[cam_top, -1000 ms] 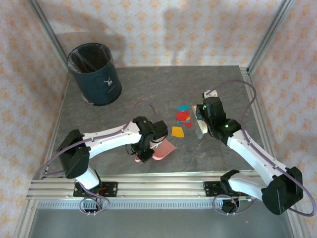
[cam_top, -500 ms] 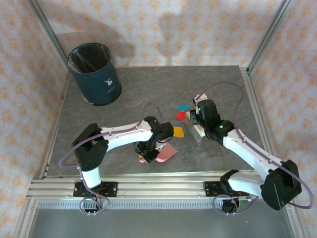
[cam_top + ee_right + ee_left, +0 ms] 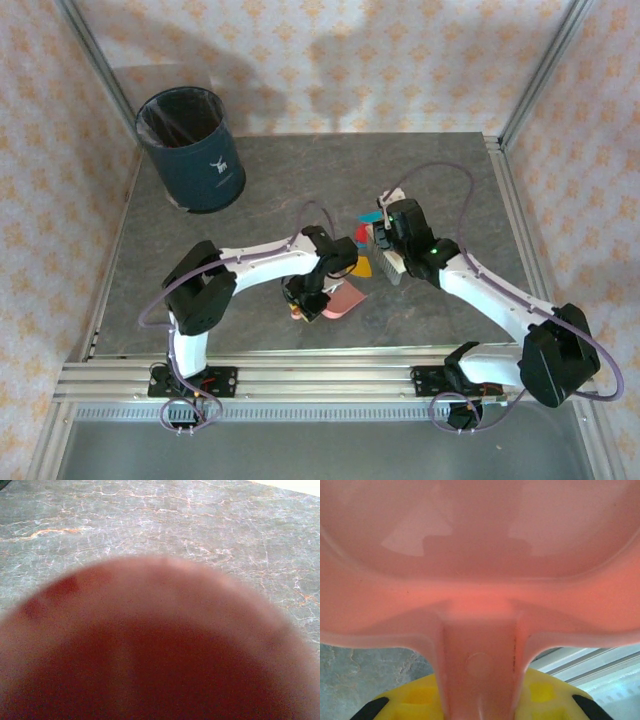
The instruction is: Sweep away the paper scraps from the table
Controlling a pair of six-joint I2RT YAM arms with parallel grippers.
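On the table (image 3: 220,230), a teal paper scrap (image 3: 370,216), a red one (image 3: 362,235) and an orange-yellow one (image 3: 362,268) lie between the two arms. My left gripper (image 3: 308,303) is shut on the handle of a pink dustpan (image 3: 346,298), whose pan lies just below the orange scrap. In the left wrist view the dustpan (image 3: 480,555) looms close, its handle (image 3: 480,665) between my yellow fingers (image 3: 415,702). My right gripper (image 3: 385,238) is shut on a brush (image 3: 390,264), right of the scraps. A blurred reddish-brown brush top (image 3: 150,650) hides the right jaws.
A dark blue bin (image 3: 190,150) with a liner stands at the far left corner. Silver rails (image 3: 300,380) run along the near edge and up the right side (image 3: 520,230). Patterned walls close in the back and sides.
The left arm has carried the dustpan to the right, up to the scraps. The right arm has brought the brush leftward against them, and the red scraps are now partly covered.
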